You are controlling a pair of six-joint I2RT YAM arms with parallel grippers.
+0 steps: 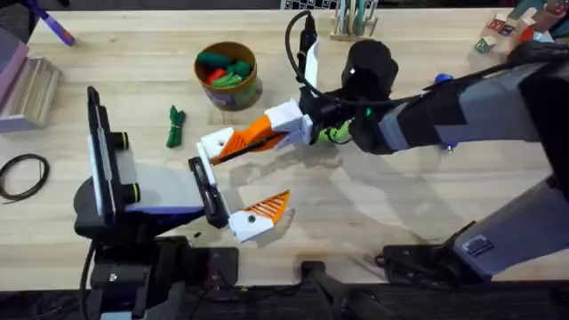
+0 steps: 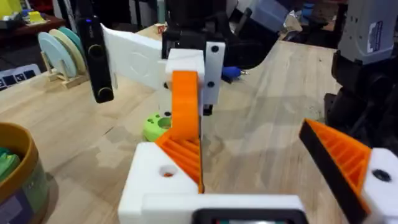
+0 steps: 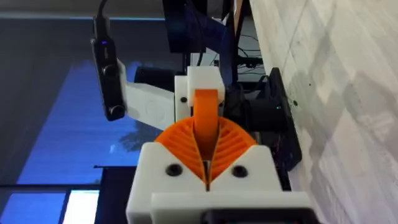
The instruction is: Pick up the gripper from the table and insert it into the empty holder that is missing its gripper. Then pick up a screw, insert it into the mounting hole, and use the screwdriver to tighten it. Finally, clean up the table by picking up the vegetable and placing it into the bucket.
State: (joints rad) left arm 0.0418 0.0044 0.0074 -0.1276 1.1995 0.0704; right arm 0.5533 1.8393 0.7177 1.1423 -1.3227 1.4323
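Mid-frame, the right claw (image 1: 233, 145) pinches the ribbed orange wedge gripper (image 1: 252, 135), the left claw (image 1: 253, 216) gapes empty below, and the knotted green vegetable (image 1: 175, 125) lies beside the round bucket (image 1: 228, 75) on the wooden bench (image 1: 427, 204).

My left gripper (image 2: 273, 168) stands open, one orange ribbed pad (image 2: 183, 158) beside the other pad (image 2: 339, 155) across a wide gap. The right gripper (image 2: 186, 93) hangs ahead, clamping an upright orange gripper (image 2: 185, 102). Behind it a lime-green disc (image 2: 154, 126) lies on the wooden table (image 2: 267, 118). The bucket (image 2: 18, 174) sits nearby.
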